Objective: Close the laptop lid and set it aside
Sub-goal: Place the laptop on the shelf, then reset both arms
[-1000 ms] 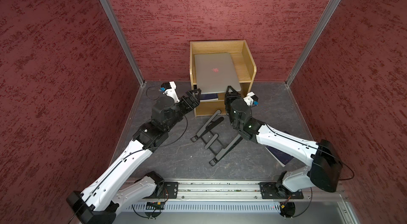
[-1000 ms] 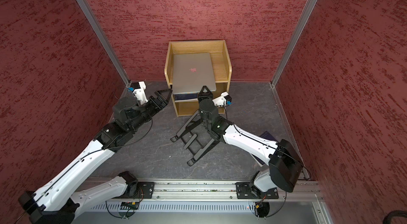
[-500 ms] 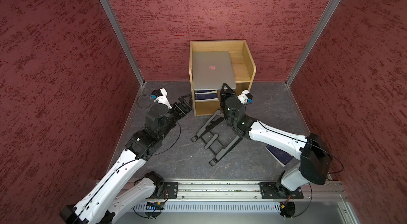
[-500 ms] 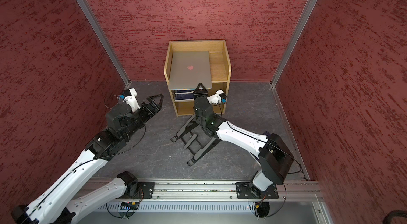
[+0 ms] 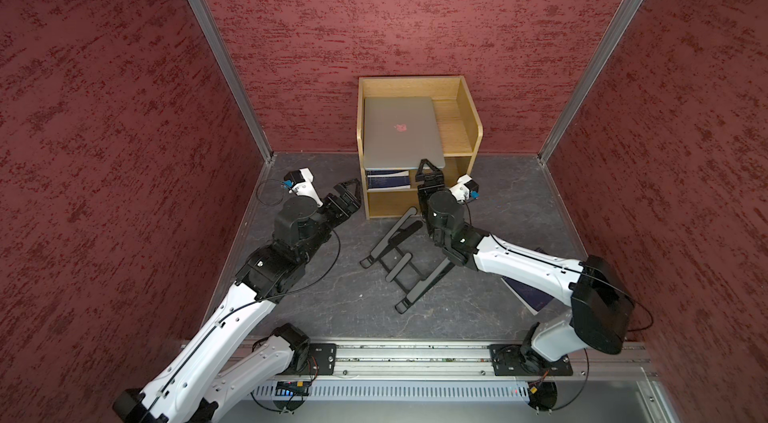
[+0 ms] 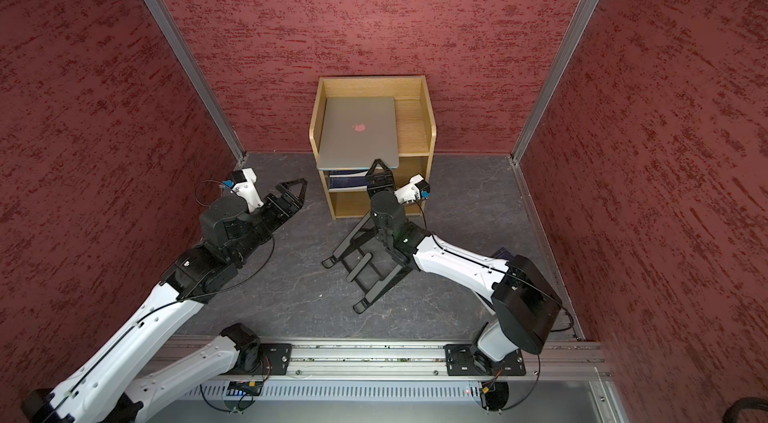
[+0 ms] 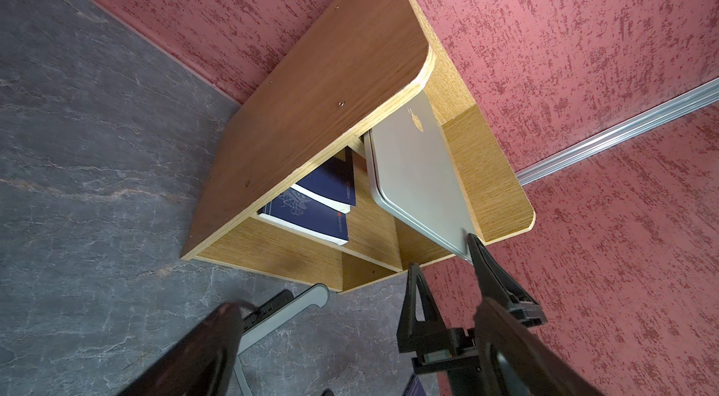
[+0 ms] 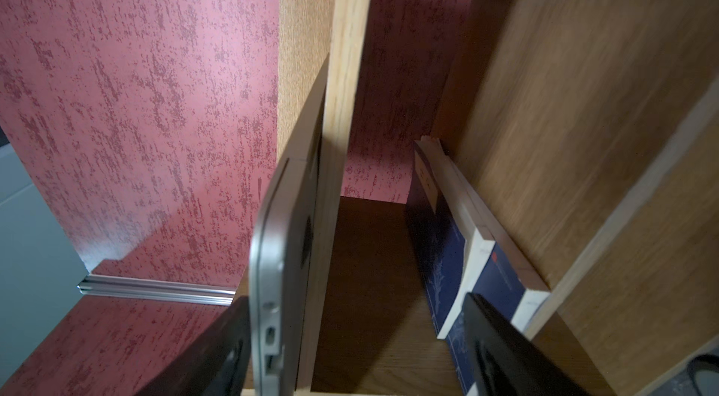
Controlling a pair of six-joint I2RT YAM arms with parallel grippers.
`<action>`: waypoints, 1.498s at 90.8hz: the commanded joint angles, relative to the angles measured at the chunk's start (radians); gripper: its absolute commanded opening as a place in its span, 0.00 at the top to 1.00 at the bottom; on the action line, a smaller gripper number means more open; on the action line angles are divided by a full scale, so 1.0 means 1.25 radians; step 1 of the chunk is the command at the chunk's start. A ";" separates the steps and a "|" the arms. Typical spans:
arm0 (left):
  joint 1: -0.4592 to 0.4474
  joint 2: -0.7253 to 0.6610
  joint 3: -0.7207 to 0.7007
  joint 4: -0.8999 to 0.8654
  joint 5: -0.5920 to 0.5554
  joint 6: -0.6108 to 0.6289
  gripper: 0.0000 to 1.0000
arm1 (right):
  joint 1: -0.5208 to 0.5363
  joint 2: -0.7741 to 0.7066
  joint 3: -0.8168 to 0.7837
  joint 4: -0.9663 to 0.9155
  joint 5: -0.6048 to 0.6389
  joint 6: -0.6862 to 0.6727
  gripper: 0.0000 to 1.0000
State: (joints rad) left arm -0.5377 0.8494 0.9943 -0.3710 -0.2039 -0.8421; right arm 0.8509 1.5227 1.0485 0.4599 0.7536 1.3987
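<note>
The laptop (image 5: 401, 132) (image 6: 359, 130) lies flat on top of the wooden shelf unit (image 5: 471, 121). The laptop lid (image 7: 420, 176) is down, its reddish logo facing up. My right gripper (image 5: 429, 169) (image 8: 358, 343) is open and straddles the laptop's front right corner. The laptop's silver edge (image 8: 272, 296) runs close beside one finger, and the other finger stands far off by the books. My left gripper (image 5: 352, 189) (image 7: 356, 320) hangs open over the floor, left of the shelf unit, with nothing between its fingers.
Dark blue books (image 5: 388, 182) (image 7: 311, 215) lie on the shelf under the laptop. A black folding stand (image 5: 407, 258) lies on the grey floor in front of the unit. Another dark blue book (image 5: 528, 292) shows under my right arm. Red walls enclose three sides.
The laptop slid further back onto the shelf top. My right gripper, shut on its front edge before, has opened. My left arm drew back to the left, away from the shelf unit.
</note>
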 commanded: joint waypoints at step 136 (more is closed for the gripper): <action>0.493 0.232 -0.475 0.616 -0.020 0.515 0.00 | -0.547 -0.203 -0.496 0.131 -0.152 -1.088 0.02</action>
State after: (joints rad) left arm 0.0589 1.0981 0.4416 0.2447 -0.3206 -0.2527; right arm 0.1837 1.2293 0.4675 0.4423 0.6796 0.0475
